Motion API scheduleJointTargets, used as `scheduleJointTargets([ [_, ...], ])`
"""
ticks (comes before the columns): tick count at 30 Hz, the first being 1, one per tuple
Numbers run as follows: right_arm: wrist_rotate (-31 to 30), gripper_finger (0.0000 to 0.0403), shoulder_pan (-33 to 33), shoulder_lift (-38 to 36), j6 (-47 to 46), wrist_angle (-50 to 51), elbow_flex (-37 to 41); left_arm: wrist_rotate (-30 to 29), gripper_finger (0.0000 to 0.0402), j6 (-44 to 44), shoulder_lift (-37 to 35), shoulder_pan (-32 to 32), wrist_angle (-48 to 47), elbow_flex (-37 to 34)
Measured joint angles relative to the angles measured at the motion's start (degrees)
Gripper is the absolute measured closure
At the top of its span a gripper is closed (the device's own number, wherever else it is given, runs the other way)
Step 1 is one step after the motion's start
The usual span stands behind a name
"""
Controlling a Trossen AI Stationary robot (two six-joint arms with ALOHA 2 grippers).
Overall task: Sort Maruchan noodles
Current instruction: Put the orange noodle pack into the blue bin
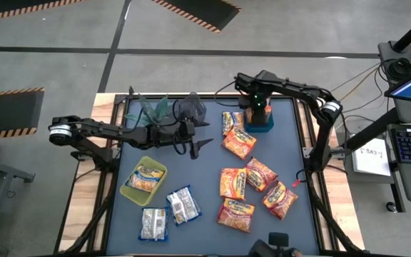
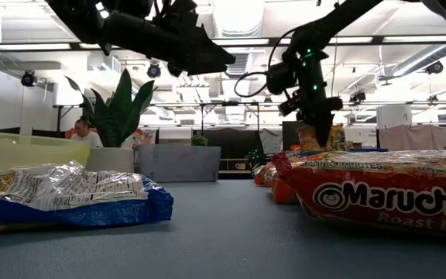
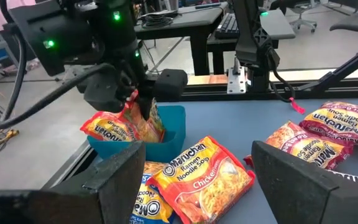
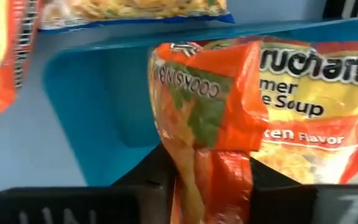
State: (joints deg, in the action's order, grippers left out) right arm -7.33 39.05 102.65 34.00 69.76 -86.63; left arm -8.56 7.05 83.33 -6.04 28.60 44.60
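Blue table (image 1: 205,178), right gripper (image 1: 257,118) pinching orange packet (image 4: 210,124), seemingly over bin (image 3: 173,124)

One orange packet (image 4: 207,124) hangs crumpled and upright, pinched at its upper end, over another orange chicken packet (image 3: 107,127) lying tilted. Five more orange packets (image 1: 240,143) lie flat and scattered near each other. Two whitish-silver packets (image 1: 183,205) lie side by side, and a yellow-and-blue one (image 1: 146,177) rests close by.
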Motion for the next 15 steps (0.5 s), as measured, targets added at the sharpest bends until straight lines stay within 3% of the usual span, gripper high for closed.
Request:
scheduleJointTargets([
  [8, -3.53, 0.0257, 0.04, 0.61, -0.50, -1.75, -0.04, -0.02, 0.0125, -0.01, 0.04, 0.00, 0.03, -0.24],
  [15, -6.21, 0.0229, 0.00, -0.99, -1.99, -1.86, -0.92, -0.02, 0.0125, -0.02, 0.04, 0.00, 0.07, -0.24],
])
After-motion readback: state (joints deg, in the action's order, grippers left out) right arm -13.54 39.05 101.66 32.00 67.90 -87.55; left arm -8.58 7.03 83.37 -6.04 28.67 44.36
